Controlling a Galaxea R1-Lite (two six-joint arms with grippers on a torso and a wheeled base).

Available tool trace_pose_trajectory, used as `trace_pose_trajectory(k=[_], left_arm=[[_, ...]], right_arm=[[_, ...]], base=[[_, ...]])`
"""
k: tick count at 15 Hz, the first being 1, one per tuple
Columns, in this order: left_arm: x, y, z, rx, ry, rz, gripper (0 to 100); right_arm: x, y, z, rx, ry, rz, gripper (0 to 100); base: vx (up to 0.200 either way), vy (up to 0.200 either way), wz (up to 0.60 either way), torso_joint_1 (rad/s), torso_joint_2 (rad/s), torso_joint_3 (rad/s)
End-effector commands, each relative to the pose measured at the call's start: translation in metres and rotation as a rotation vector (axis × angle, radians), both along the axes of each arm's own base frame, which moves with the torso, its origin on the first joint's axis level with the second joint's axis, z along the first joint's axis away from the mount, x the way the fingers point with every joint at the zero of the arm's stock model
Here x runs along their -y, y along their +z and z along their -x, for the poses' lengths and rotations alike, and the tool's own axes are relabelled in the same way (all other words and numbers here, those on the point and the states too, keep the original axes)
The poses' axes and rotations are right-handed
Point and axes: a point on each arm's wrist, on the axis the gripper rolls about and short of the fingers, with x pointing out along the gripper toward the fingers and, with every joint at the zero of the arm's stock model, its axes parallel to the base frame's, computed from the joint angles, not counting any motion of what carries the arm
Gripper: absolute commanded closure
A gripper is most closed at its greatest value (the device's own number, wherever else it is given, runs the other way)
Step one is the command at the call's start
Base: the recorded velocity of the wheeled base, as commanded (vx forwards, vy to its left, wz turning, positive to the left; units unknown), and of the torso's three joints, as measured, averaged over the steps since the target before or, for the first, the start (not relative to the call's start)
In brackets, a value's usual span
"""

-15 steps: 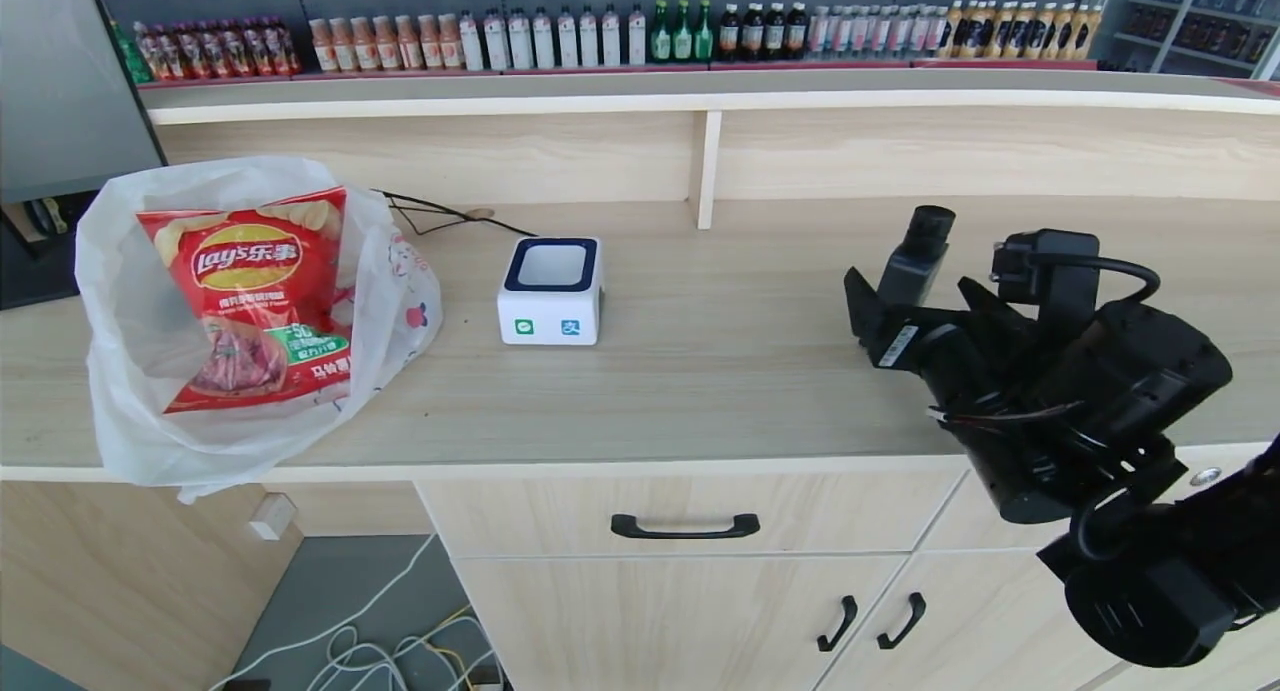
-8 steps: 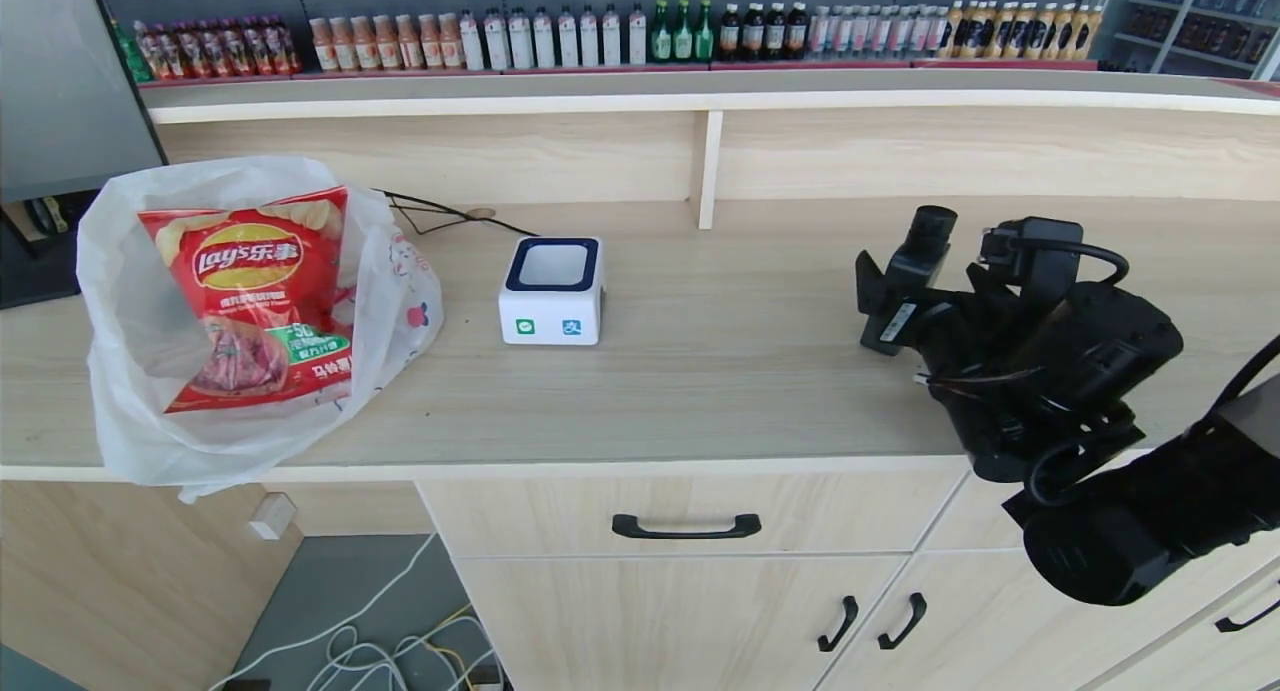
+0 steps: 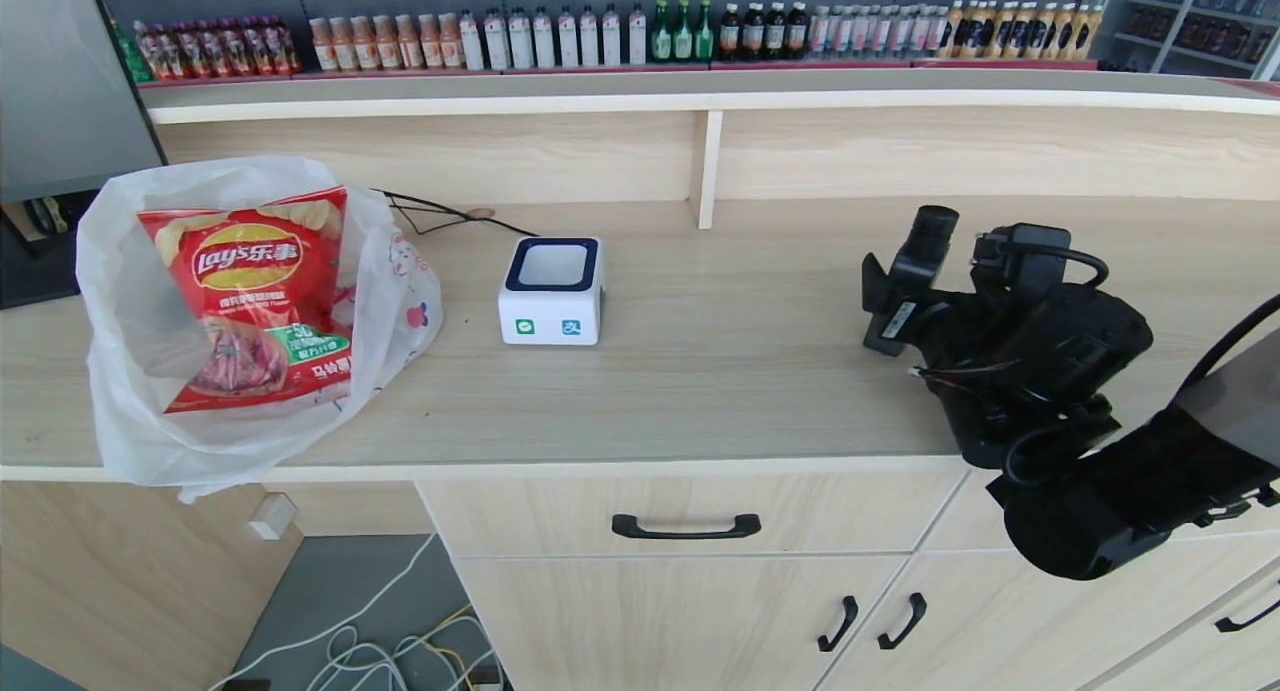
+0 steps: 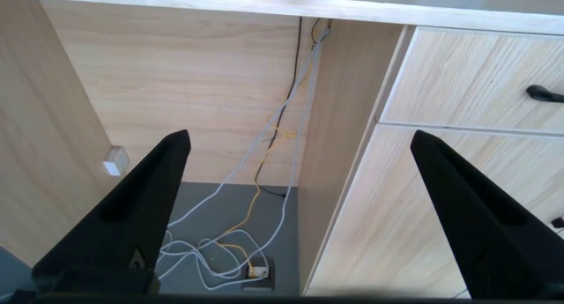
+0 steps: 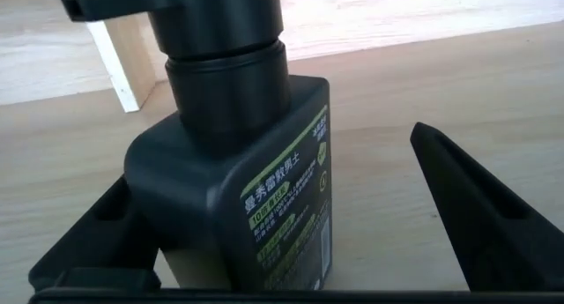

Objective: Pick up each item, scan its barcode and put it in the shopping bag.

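Note:
A black pump bottle [image 3: 928, 239] stands on the wooden counter [image 3: 720, 371] at the right. My right gripper [image 3: 922, 289] is open around its lower body. In the right wrist view the bottle [image 5: 256, 189] sits between the fingers, close against one finger and with a gap to the other finger [image 5: 480, 220]. A white scanner box [image 3: 552, 291] sits mid-counter. The white shopping bag [image 3: 130, 371] lies at the left with a red chip bag [image 3: 255, 291] inside. My left gripper [image 4: 300, 138] hangs open and empty below the counter.
A raised back ledge with a thin divider [image 3: 707, 166] runs behind the counter. A black cable [image 3: 440, 216] leads from the scanner to the back. Drawers with black handles [image 3: 685, 524] are below, and loose cables [image 4: 256, 242] lie on the floor.
My right gripper has shifted left and deeper around the black bottle, and its forearm has swung upward. The bag, chips and scanner have not moved.

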Motion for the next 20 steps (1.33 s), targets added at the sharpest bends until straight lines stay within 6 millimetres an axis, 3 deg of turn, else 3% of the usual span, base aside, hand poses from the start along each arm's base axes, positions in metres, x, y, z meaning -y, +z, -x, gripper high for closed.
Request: trace_pose_trajectory(k=[1, 17, 18, 20], left_arm=[[0.0, 0.0, 0.0, 0.0, 0.0, 0.0, 0], [0.0, 0.0, 0.0, 0.0, 0.0, 0.0, 0], [0.0, 0.0, 0.0, 0.0, 0.0, 0.0, 0], [0.0, 0.0, 0.0, 0.0, 0.0, 0.0, 0]], right_arm=[[0.0041, -0.0044, -0.0015, -0.014, -0.012, 0.004, 0], [0.0062, -0.0119, -0.0051, -0.024, -0.015, 0.014, 0], [0.0063, -0.0124, -0.0049, -0.027, -0.016, 0.016, 100], [0.0065, -0.0118, -0.0041, -0.025, -0.015, 0.014, 100]], base=[[0.0, 0.0, 0.0, 0.0, 0.0, 0.0], [0.0, 0.0, 0.0, 0.0, 0.0, 0.0], [0.0, 0.0, 0.0, 0.0, 0.0, 0.0], [0.0, 0.0, 0.0, 0.0, 0.0, 0.0]])
